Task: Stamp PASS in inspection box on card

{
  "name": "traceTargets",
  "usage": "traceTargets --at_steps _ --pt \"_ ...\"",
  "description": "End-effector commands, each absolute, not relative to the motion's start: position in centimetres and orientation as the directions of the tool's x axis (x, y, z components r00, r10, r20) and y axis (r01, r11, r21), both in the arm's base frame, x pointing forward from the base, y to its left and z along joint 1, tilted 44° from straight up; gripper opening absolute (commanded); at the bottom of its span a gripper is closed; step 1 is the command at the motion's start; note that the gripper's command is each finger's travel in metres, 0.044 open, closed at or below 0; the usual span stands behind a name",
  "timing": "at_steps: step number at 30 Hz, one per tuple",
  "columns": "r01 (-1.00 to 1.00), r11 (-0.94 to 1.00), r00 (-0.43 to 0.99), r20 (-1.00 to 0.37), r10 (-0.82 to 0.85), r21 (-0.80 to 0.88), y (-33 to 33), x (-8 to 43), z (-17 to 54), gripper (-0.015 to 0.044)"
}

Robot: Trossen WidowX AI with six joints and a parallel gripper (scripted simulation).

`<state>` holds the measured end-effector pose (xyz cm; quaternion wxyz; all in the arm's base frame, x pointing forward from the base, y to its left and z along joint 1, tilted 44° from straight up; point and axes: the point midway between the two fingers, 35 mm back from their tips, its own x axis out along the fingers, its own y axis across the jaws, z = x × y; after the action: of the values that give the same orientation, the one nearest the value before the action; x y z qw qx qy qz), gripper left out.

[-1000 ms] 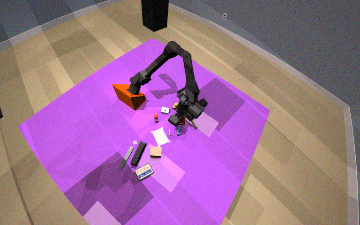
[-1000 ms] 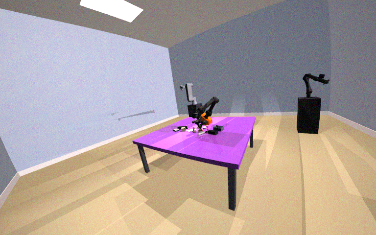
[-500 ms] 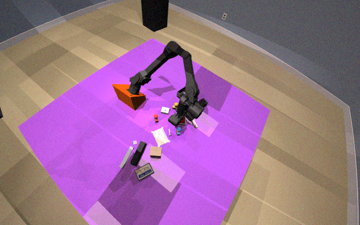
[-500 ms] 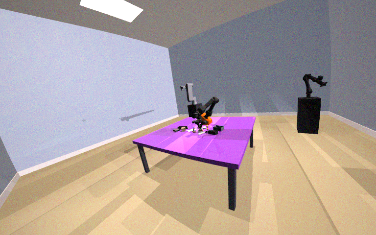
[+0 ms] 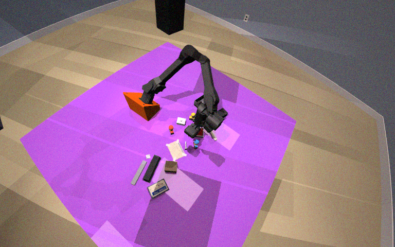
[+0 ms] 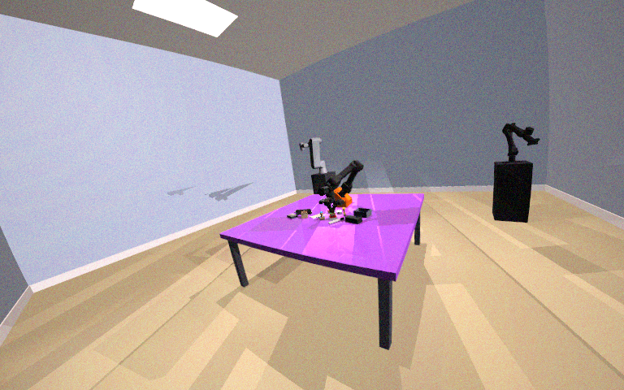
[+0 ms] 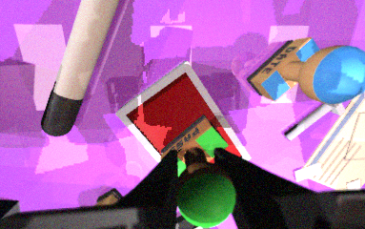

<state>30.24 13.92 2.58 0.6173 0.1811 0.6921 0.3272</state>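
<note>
My gripper [image 7: 195, 156] is shut on the neck of the PASS stamp [image 7: 207, 202], which has a green knob and a wooden block marked PASS. The block is over the near part of the red ink pad [image 7: 157, 114] [image 5: 199, 132], which has a pale rim. The stamp's underside is hidden, so contact with the pad cannot be told. In the top view the gripper hides the stamp. The cream card [image 7: 334, 145] [image 5: 175, 150] lies to the right of the pad in the wrist view, with a blank outlined box and printed lines.
The blue-knobbed DATE stamp [image 7: 343, 73] [image 5: 196, 143] and a small rod [image 7: 310, 122] [image 5: 185, 145] are between pad and card. A thick marker [image 7: 86, 48] lies beyond the pad. A red-topped stamp [image 5: 171, 128], white box [image 5: 181, 121], brown block [image 5: 171, 166] and dark bar [image 5: 151, 168] stand around.
</note>
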Motion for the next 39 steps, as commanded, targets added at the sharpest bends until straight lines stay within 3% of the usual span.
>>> traceTargets --at_steps 1,33,39 --pt "-0.16 0.718 -0.171 -0.736 0.655 0.677 13.8 30.3 2.8 0.0" --pt "-0.16 0.72 -0.171 -0.737 0.654 0.675 10.5 31.1 6.2 0.0" --pt "-0.262 0.696 -0.165 -0.741 0.651 0.669 9.0 31.7 4.9 0.0"
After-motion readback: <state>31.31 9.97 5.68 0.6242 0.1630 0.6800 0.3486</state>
